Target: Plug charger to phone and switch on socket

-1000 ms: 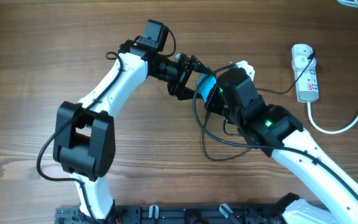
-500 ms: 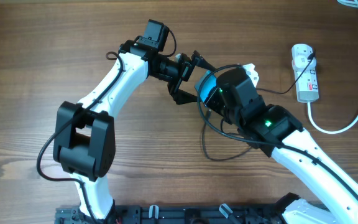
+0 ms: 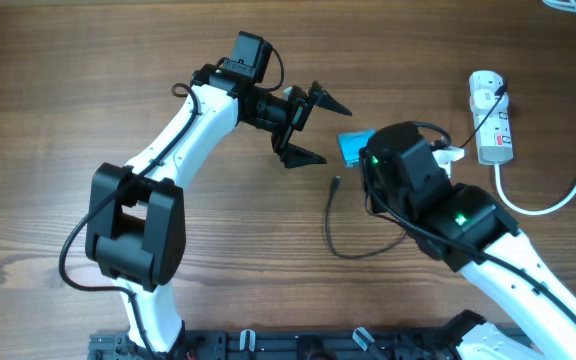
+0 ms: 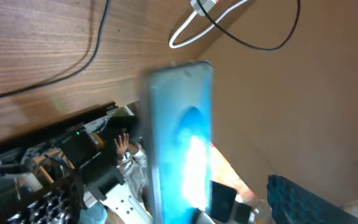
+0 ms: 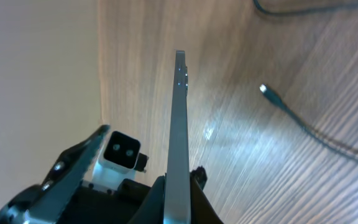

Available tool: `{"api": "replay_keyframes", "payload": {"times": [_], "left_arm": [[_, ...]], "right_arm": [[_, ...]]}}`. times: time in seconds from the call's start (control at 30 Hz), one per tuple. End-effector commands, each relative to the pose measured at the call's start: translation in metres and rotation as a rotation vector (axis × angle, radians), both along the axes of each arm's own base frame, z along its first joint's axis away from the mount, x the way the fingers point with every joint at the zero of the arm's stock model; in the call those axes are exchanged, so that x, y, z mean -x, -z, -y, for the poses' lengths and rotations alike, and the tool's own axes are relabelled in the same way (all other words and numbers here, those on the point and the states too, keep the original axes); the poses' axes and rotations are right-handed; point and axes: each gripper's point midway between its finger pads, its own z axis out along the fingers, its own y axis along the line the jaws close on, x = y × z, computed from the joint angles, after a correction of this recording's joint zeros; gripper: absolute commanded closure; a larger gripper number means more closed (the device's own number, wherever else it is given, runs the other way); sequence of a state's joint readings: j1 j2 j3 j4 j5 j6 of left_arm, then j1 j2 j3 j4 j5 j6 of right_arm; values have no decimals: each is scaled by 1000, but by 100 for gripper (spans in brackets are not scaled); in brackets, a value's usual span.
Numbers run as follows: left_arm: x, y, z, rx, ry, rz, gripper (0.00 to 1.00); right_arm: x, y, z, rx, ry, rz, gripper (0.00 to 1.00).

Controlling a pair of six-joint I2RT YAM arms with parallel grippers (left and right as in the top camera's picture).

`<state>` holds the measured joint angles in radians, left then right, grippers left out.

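The right gripper [image 5: 178, 194] clamps the phone [image 3: 356, 146] edge-on, left gripper [image 3: 334, 135] agape at its ten o'clock; so thin a pinch may slip.

Robot manipulation lab bench, plain wood-grain table [image 3: 68, 60], white-and-black left arm [image 3: 183, 125] and right arm [image 3: 513, 255] rising from a black mounting rail [image 3: 268, 345] at the near edge, white power strip [image 3: 492, 120] with thick cord [image 3: 558, 200], thin black cable [image 3: 343, 245] looping loose on the tabletop.
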<state>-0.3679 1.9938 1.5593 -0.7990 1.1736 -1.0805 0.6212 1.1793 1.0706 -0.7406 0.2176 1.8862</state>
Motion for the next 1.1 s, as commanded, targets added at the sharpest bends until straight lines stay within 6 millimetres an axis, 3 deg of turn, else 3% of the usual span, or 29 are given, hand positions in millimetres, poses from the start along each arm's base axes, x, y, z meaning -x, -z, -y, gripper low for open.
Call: {"api": "replay_keyframes", "payload": {"times": [0.0,0.23,0.6,0.67,0.83,1.07], "left_arm": [[2,-14,5,49,7,-50,12],[9,-14,12,49,27,-58,33],[7,-14,10,49,22,-58,36],[8,-14,10,49,22,-58,44],[8,-14,10,49,22,-59,48],[8,-14,10,49,21,-62,65]], "right_arm": [[1,2,-18,-163,70,-83,96],[-16,-7,-30,-217,70,-23,96],[-24,-11,-17,-172,132,29,96],[-24,-10,-17,-172,131,29,96],[-24,-11,-21,-188,118,26,96],[-22,-11,-25,-202,100,11,96]]}}
